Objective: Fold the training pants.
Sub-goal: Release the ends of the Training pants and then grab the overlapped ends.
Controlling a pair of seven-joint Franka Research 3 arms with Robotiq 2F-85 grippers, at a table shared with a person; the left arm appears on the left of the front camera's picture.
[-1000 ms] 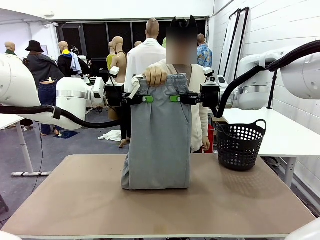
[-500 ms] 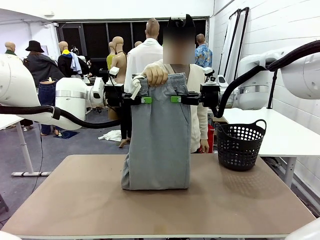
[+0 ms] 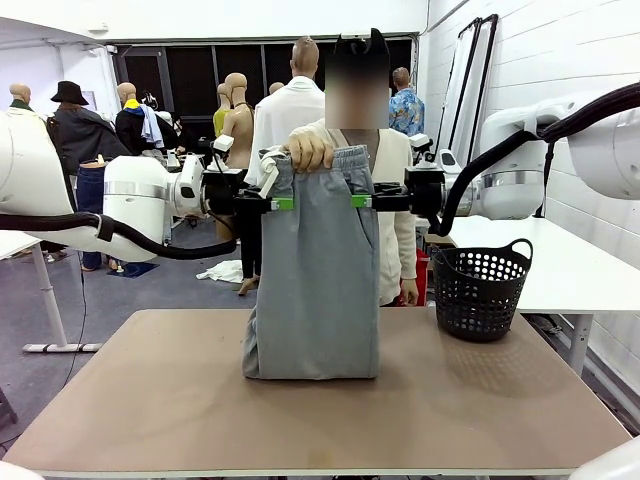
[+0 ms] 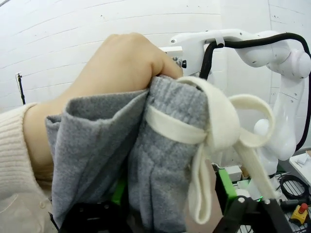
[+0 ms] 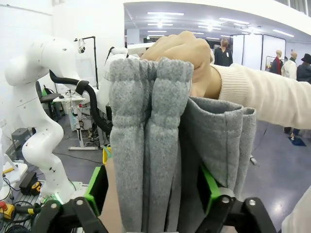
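Observation:
The light grey training pants hang folded lengthwise in front of the person, their lower fold resting on the table. The person's hand grips the gathered waistband from above. My left gripper stands at the pants' left edge just below the waistband, my right gripper at the right edge. In the left wrist view the left gripper is open, its green pads apart around the cloth and the cream drawstring. In the right wrist view the right gripper is open astride the bunched waistband.
A black perforated basket stands at the brown table's far right. A white table lies behind it. The near half of the brown table is bare. Mannequins and other tables fill the room behind.
Both grippers have opened from a shut grip on the pants' edges and drawn slightly outward. The person's hand still holds the waistband; the pants hang as before.

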